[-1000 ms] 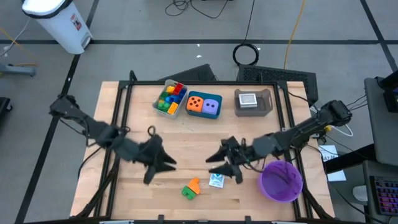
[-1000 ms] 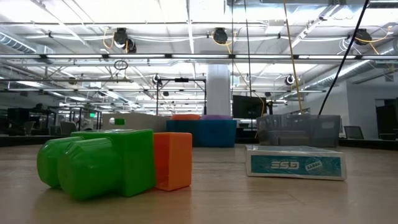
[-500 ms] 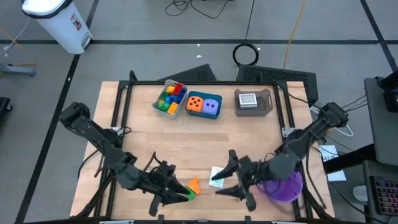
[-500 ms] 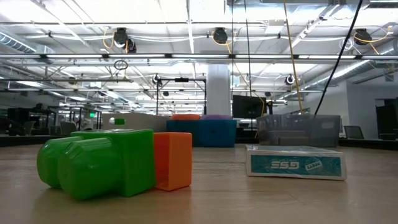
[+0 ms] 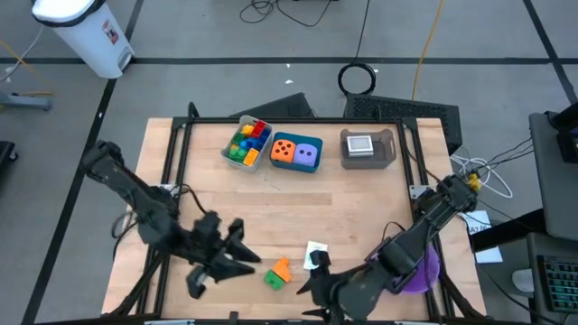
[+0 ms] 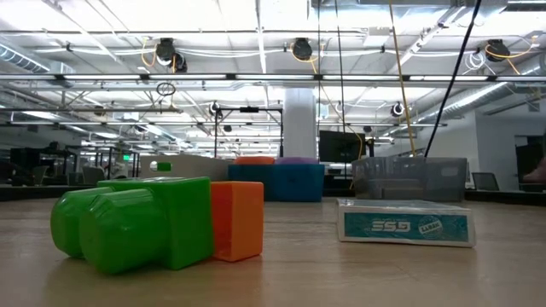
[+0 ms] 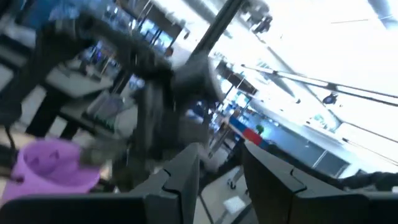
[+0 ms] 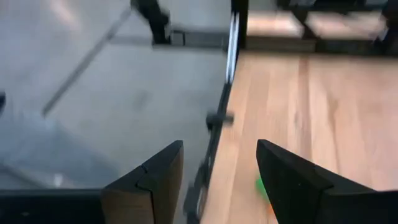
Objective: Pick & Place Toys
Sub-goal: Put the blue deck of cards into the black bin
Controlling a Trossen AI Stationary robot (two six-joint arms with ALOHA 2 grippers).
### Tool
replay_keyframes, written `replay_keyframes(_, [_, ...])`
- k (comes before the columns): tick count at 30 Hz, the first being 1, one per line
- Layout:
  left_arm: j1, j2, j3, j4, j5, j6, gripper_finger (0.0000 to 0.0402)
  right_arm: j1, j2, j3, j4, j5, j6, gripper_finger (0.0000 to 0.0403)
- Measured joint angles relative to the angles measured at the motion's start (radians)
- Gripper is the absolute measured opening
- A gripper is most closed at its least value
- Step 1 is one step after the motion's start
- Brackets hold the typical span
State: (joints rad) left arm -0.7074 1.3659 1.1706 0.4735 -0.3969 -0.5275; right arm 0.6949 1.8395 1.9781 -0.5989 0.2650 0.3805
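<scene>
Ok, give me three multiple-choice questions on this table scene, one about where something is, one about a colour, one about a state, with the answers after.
1. Where does the green brick lie?
A. in the purple bowl
B. on the table's near part, against the orange brick
C. in the grey tray

2. What colours are the two dotted dice in the teal tray?
A. orange and purple
B. red and green
C. both yellow

3. How is the right gripper?
A. shut on a card
B. shut on a brick
C. open, nothing held

Answers: 1 B, the high and low views show them touching; 2 A, the high view shows both; 3 C, its wrist view shows a clear gap between the fingers.
</scene>
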Motion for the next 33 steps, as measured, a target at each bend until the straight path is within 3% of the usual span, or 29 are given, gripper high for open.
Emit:
replay_keyframes(8, [-0.002, -0.165, 0.0, -0.065, 0.011, 0.147, 0.0127, -0.025, 0.098, 0.076, -0.238, -0.087, 0.064, 0.0196])
replay_keyframes(21, [-0.086, -0.429, 0.001, -0.491, 0.013, 0.155, 0.0127, -0.172, 0.263, 0.009, -0.311, -0.095, 0.217, 0.0196])
replay_keyframes(30, [-0.154, -0.484, 0.001, -0.638, 0.014, 0.153, 0.0127, -0.228, 0.282, -0.159, -0.348, -0.331, 0.447, 0.0196])
replay_keyframes(33, [-0.159, -0.484, 0.001, -0.663, 0.013, 0.157, 0.0127, -0.23, 0.281, -0.199, -0.345, -0.347, 0.472, 0.0196])
